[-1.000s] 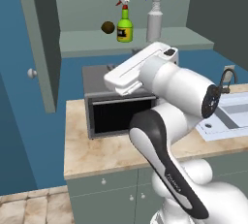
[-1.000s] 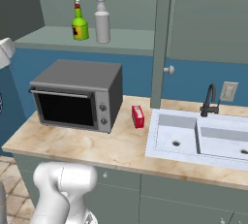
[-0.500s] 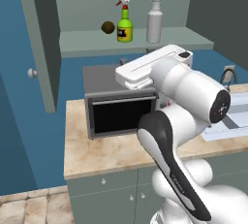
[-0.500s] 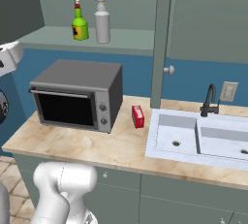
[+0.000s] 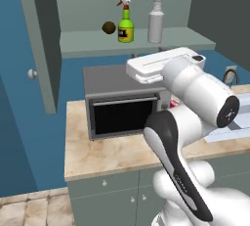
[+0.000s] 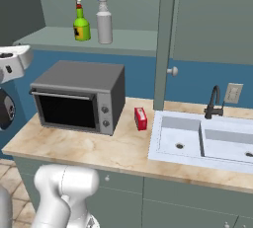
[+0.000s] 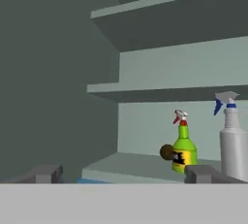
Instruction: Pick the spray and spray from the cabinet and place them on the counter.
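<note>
Fingers (image 7: 198, 172) spread wide, holding nothing, well short of green spray (image 7: 184, 146) and grey-white spray (image 7: 233, 140).

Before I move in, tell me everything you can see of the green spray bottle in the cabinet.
The green spray bottle stands upright on the cabinet's bottom shelf. It looks like glossy plastic: a squat round green body with a yellow label bearing dark print, a thin neck and a red-and-white trigger nozzle. A small brown ball lies close beside it, on its far side from the taller grey-white spray bottle, which stands apart from it. Nothing grips it.
</note>
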You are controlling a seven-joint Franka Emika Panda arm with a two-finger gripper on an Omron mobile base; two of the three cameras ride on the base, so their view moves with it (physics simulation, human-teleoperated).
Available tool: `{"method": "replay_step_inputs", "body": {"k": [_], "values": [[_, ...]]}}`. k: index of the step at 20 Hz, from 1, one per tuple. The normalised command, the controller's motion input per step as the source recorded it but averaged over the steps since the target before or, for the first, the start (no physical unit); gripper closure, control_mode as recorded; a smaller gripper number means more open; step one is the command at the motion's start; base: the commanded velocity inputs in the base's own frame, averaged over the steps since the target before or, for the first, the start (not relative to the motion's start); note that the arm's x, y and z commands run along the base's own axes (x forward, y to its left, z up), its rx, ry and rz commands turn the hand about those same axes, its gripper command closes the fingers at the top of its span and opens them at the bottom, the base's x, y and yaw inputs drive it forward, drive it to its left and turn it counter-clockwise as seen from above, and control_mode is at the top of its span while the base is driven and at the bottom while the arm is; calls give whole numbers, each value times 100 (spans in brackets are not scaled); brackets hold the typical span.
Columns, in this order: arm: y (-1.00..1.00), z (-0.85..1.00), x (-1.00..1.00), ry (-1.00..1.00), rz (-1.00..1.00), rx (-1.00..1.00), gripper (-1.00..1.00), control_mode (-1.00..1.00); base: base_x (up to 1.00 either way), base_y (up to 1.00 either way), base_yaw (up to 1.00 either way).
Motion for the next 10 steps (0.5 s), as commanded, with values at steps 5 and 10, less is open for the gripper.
{"method": "replay_step_inputs", "body": {"k": [5,10], "values": [[-25,20,0,1,-5,8,-100,-100,0,0,0],[-16,10,0,0,-5,0,-100,-100,0,0,0]]}}
